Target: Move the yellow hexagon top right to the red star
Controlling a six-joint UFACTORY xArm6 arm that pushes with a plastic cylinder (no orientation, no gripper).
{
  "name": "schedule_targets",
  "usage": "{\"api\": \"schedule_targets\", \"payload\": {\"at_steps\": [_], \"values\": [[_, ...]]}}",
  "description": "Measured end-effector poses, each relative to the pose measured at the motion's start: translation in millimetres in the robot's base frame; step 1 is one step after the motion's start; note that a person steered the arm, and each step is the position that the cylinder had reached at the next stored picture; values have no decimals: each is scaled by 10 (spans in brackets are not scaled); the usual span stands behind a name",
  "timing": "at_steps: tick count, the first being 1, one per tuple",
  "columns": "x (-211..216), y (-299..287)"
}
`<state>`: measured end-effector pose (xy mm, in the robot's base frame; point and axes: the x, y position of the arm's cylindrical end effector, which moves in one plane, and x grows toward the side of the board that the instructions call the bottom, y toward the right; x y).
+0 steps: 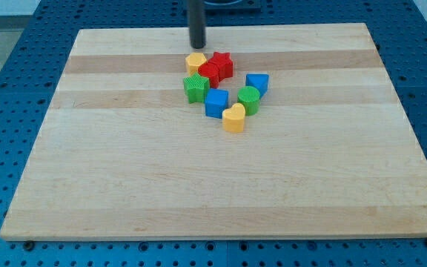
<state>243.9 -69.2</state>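
The yellow hexagon point(195, 61) lies near the view's top centre of the wooden board, touching a red block point(209, 73) on its right. The red star point(222, 64) sits just right of the hexagon, against that red block. My tip point(197, 45) stands just above the hexagon toward the view's top, very close to its upper edge; I cannot tell if it touches.
Below the red blocks lie a green star point(196, 88), a blue cube point(216, 103), a green round block point(248, 99), a blue block point(257, 83) and a yellow heart-like block point(233, 118). The wooden board point(110, 185) rests on a blue perforated table.
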Motion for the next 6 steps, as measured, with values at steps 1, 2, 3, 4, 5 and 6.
{"api": "schedule_targets", "payload": {"at_steps": [1, 2, 3, 4, 5, 6], "values": [[219, -395], [576, -645], [881, -755], [967, -755], [967, -717], [971, -570]]}}
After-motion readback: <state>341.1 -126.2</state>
